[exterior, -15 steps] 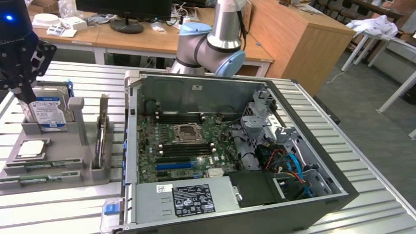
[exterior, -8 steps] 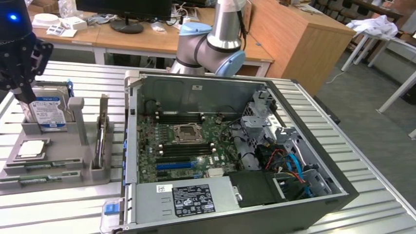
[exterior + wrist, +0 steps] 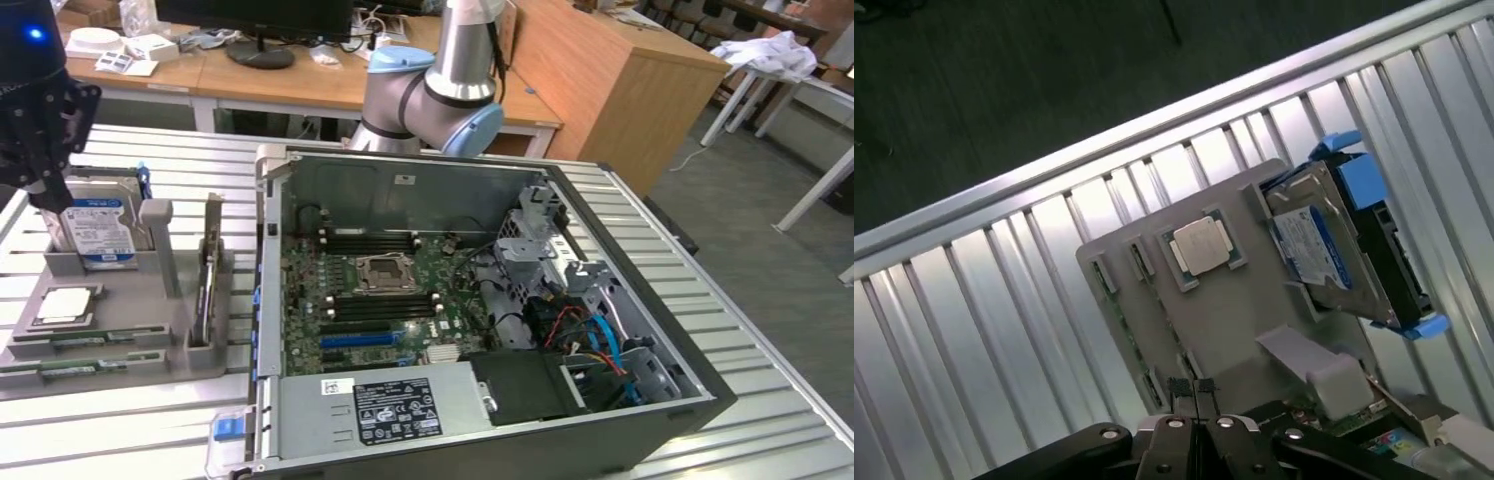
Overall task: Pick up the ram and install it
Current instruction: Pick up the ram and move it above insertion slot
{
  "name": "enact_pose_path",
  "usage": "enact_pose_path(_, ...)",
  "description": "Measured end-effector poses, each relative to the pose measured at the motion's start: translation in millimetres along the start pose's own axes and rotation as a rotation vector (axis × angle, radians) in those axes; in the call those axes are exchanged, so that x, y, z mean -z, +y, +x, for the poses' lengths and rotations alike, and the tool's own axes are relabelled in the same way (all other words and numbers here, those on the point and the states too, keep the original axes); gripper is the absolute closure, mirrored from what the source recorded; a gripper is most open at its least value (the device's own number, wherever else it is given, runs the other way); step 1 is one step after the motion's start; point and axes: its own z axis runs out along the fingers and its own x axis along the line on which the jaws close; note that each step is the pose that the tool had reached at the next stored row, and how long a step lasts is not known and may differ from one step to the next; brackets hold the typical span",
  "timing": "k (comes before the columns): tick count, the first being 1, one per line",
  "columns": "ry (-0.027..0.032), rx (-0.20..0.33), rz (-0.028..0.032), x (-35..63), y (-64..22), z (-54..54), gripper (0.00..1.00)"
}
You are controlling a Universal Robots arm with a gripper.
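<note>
Right now I see the gripper (image 3: 47, 190) at the exterior view's left, hanging over the grey holder (image 3: 134, 320) that stands on the ribbed metal table (image 3: 147, 150). In the wrist view the gripper (image 3: 1194, 395) has its two fingers pressed together and nothing is between them, so the jaws are together and hold no part. The ram (image 3: 83, 340) stands on its long edge in a narrow slot along the near edge of the holder, a thin green stick, and a second stick (image 3: 64, 368) of the same kind lies just beside it, closer to the edge. Neither of them is touched by the gripper. On the same holder the hard drive (image 3: 100, 225) with its blue-white label stands upright in a slot, close to the gripper, and the square silver processor chip (image 3: 64, 305) lies flat between the drive and the ram. To the exterior view's right of the holder the computer case (image 3: 667, 330) lies open on its side. Its motherboard (image 3: 400, 300) faces up, and the black memory slots (image 3: 374, 240) there look empty to me, though I cannot be fully sure. The arm (image 3: 447, 90) rises behind the case.
</note>
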Motion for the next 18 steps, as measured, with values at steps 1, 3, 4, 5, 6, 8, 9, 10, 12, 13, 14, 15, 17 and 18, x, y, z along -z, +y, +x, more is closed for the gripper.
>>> enact_pose_path(1, 0.0007, 0.018, -0.0004, 0.0, 0.0, 0.0, 0.89)
enact_pose_path(3, 0.0021, 0.055, -0.0013, -0.1, 0.0, 0.0, 0.89)
enact_pose_path(4, 0.0028, 0.073, -0.0016, -0.1, 0.0, 0.0, 0.89)
enact_pose_path(5, 0.0035, 0.091, -0.002, -0.1, 0.0, 0.0, 0.89)
enact_pose_path(6, 0.0042, 0.109, -0.0024, -0.2, 0.0, 0.0, 0.89)
enact_pose_path(8, 0.0056, 0.145, -0.0033, -0.2, -0.1, 0.0, 0.89)
enact_pose_path(9, 0.0062, 0.163, -0.0037, -0.2, -0.1, 0.0, 0.89)
enact_pose_path(10, 0.0071, 0.183, -0.0042, -0.2, -0.1, 0.0, 0.89)
enact_pose_path(12, 0.0084, 0.218, -0.005, -0.3, -0.1, 0.0, 0.89)
enact_pose_path(13, 0.009, 0.236, -0.0053, -0.3, 0.0, 0.0, 0.89)
enact_pose_path(14, 0.0097, 0.254, -0.0057, -0.4, 0.0, 0.0, 0.89)
enact_pose_path(15, 0.0103, 0.267, -0.0061, -0.3, 0.0, 0.0, 0.89)
enact_pose_path(17, 0.0104, 0.268, -0.0062, -0.3, 0.0, 0.0, 0.89)
enact_pose_path(18, 0.0104, 0.268, -0.0061, -0.3, 0.0, 0.0, 0.89)
